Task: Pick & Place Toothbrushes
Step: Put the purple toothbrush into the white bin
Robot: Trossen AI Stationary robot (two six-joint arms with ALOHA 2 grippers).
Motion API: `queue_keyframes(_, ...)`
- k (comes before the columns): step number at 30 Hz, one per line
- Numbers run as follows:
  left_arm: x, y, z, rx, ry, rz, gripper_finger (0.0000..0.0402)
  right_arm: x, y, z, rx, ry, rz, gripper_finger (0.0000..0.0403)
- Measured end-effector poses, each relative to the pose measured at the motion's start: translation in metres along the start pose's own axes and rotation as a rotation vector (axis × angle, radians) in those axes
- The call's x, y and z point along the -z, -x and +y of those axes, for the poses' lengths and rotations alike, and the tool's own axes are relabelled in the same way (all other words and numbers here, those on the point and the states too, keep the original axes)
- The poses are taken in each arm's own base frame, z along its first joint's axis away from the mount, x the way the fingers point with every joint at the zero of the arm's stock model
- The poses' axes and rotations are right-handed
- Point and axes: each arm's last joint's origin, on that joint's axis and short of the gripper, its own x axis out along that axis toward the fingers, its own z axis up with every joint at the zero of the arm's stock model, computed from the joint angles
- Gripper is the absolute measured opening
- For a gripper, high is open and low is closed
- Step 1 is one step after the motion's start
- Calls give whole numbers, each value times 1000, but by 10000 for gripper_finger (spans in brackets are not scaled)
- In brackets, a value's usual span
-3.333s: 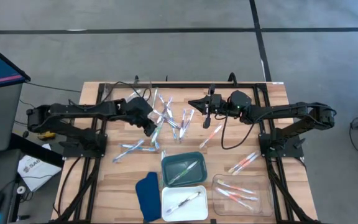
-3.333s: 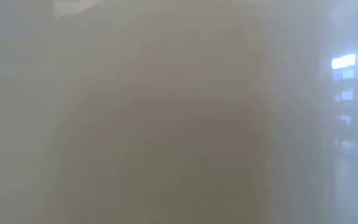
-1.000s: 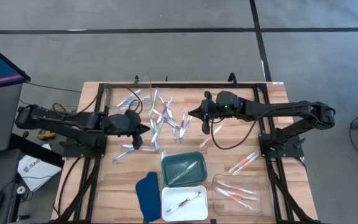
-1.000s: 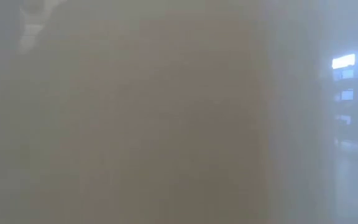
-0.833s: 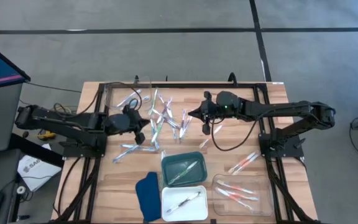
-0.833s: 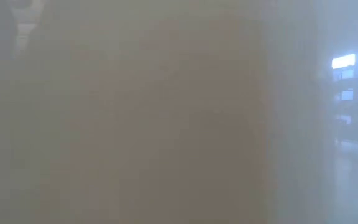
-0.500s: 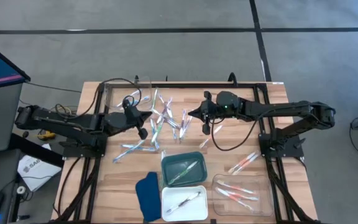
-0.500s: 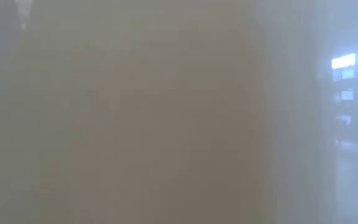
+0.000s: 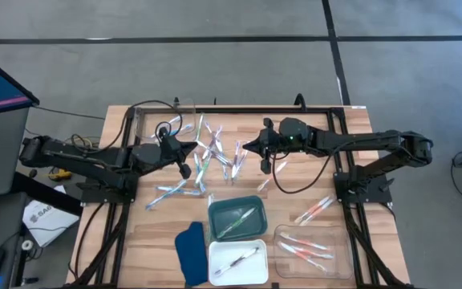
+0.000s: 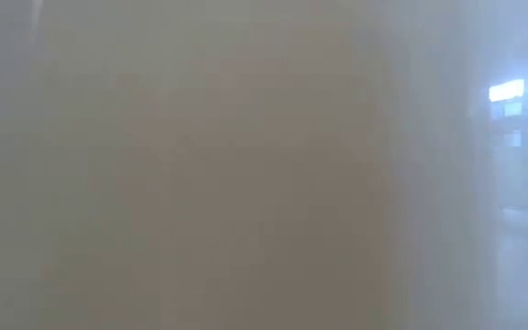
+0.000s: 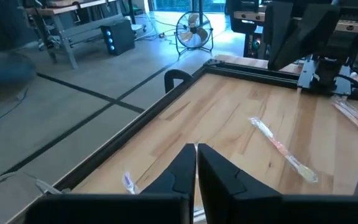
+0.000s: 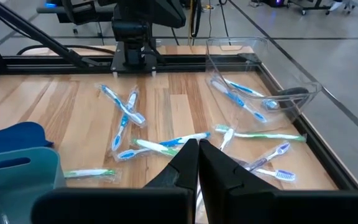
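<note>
We note the wooden table (image 9: 155, 233) carries the whole layout: the loose toothbrushes (image 9: 215, 154) lie scattered at its centre and toward 12 o'clock, with a clear bin (image 9: 157, 122) at 11 o'clock, a green tray (image 9: 236, 217), a white tray (image 9: 237, 262) and a clear tray (image 9: 311, 247) along 6 o'clock, and a dark blue cloth (image 9: 189, 250) at 7 o'clock. The scatter sits between the arms. The left gripper (image 9: 184, 170) hovers at its 9 o'clock edge, clenched and empty; the nearest brushes lie toward 3 o'clock from it, long axes mostly running 12 to 6. The right gripper (image 9: 265, 164) hangs at the 3 o'clock edge, likewise clenched on nothing. We judge the left arm slightly nearer. The low view shows nothing usable.
</note>
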Motion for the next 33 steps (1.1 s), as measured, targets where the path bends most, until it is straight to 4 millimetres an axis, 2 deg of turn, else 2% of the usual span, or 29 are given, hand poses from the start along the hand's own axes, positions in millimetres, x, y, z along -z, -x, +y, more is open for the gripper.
queue_keyframes(7,-4,0,-1,5,46,-39,14,0,0,0,1,6,0,6)
queue_keyframes(12,-4,-10,-8,6,70,-61,14,0,0,-1,2,11,0,6)
queue_keyframes(23,40,-58,-21,-1,-25,161,10,1,0,-1,2,25,8,6)
queue_keyframes(33,61,-75,-23,26,-41,267,10,3,0,0,0,24,29,6)
